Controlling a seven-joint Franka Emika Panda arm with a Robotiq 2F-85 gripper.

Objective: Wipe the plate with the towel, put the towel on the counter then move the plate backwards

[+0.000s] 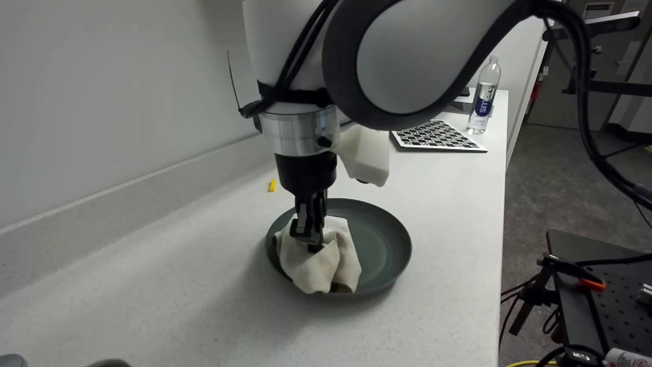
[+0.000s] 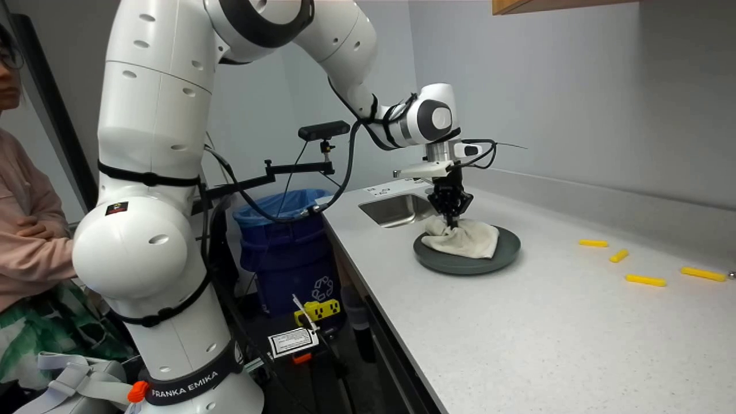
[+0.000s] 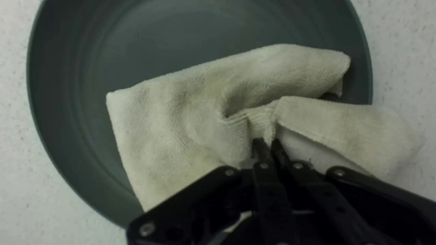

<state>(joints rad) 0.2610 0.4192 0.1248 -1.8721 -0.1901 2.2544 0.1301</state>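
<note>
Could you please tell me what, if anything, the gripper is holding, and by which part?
The gripper holds the towel by a bunched fold near the middle of its visible cloth.

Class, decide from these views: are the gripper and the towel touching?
Touching. The wrist view shows the gripper pinching a bunched fold of the towel between its fingertips.

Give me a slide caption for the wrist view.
Gripper pinching a rumpled cream towel on a dark green plate atop a speckled pale counter.
</note>
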